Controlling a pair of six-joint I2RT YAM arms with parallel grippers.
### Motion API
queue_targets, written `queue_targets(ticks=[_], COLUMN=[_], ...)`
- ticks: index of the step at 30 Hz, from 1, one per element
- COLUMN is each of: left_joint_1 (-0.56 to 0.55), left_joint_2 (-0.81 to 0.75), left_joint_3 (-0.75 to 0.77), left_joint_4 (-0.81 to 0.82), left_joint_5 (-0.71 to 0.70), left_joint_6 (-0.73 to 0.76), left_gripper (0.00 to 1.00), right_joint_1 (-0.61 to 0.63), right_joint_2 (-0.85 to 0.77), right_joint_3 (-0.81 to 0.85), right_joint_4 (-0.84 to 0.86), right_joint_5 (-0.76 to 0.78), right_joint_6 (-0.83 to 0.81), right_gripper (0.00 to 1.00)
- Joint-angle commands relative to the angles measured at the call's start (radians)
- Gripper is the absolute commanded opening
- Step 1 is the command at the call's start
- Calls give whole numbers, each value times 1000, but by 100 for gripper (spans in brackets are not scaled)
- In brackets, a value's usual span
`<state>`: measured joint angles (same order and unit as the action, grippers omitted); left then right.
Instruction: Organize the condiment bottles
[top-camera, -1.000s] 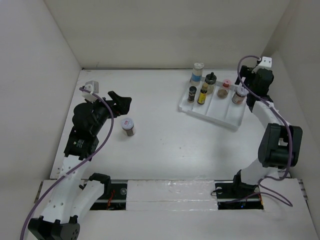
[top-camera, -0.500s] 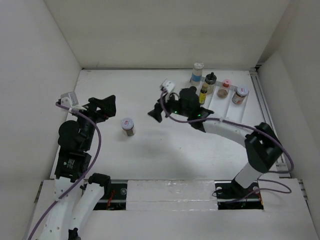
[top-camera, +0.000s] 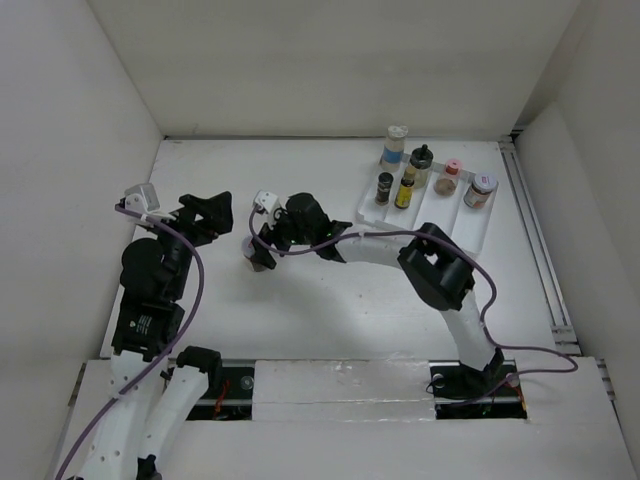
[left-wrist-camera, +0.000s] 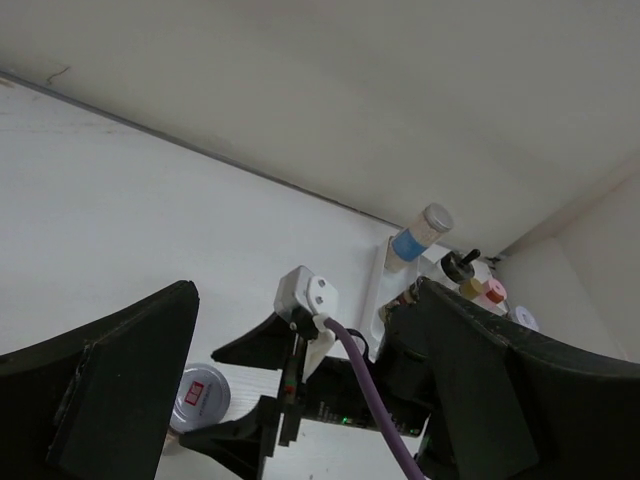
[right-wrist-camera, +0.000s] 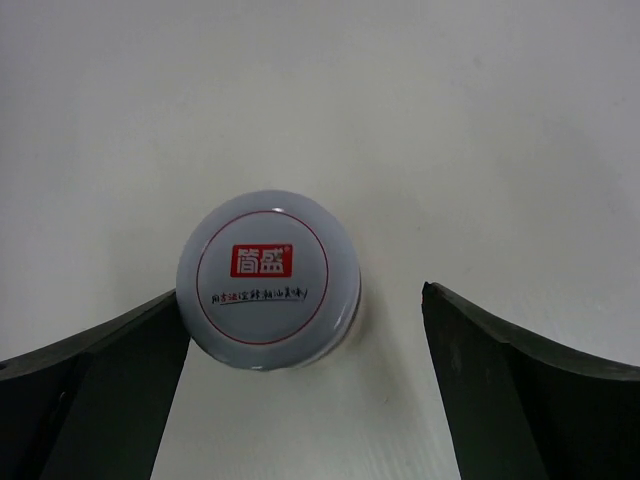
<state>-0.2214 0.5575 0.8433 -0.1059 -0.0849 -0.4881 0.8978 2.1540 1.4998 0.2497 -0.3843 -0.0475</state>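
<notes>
White surface, plain white walls around it, one bottle out of place. Stray jar stands upright left of centre on the bare surface. It has a silver lid with a red label, and its long axis is vertical, so the lid faces straight up into the right wrist view. Right hand reaches in at a slant from the jar's right, jaws wide and holding nothing, one finger on each side of the lid. Jar is not centred in that gap. The lid edge sits right against the finger on the left of that view (touching or just short of it, cannot tell), and a clear stretch of surface shows before the other finger. Judgement: the grasp hinges on that offset, so either a small sideways shift to centre the jar, or the near finger will likely push it as the jaws close. How far the fingertips sit below the lid cannot be told from above. Left hand is off to the jar's left, near but apart from it. Its fingers are spread, nothing is between them, and it points level, well above and past the jar, so the right arm is plainly the nearer one. The divided tray lies well apart at the right rear, and the other bottles are grouped toward its far end.
</notes>
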Motion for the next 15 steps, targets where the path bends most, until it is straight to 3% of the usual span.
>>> queue_targets(ticks=[1, 3, 7, 8, 11, 15], left_joint_1=[-3, -3, -3, -3, -3, -3], left_joint_2=[7, 7, 7, 7, 7, 7], left_joint_3=[-3, -3, -3, -12, -12, -12], left_joint_4=[44, 45, 45, 45, 45, 54], left_joint_5=[33, 47, 47, 47, 47, 57], left_joint_6=[3, 3, 3, 3, 3, 3], left_gripper=[88, 88, 88, 88, 88, 88], right_joint_1=[7, 7, 7, 7, 7, -48], right_joint_2=[48, 82, 106, 71, -31, -364], right_joint_3=[118, 149, 171, 157, 46, -144], right_joint_4=[26, 26, 37, 51, 140, 267], right_joint_5=[-10, 1, 1, 1, -21, -59], right_joint_6=[-18, -18, 18, 18, 55, 103], right_gripper=[100, 99, 59, 55, 43, 42])
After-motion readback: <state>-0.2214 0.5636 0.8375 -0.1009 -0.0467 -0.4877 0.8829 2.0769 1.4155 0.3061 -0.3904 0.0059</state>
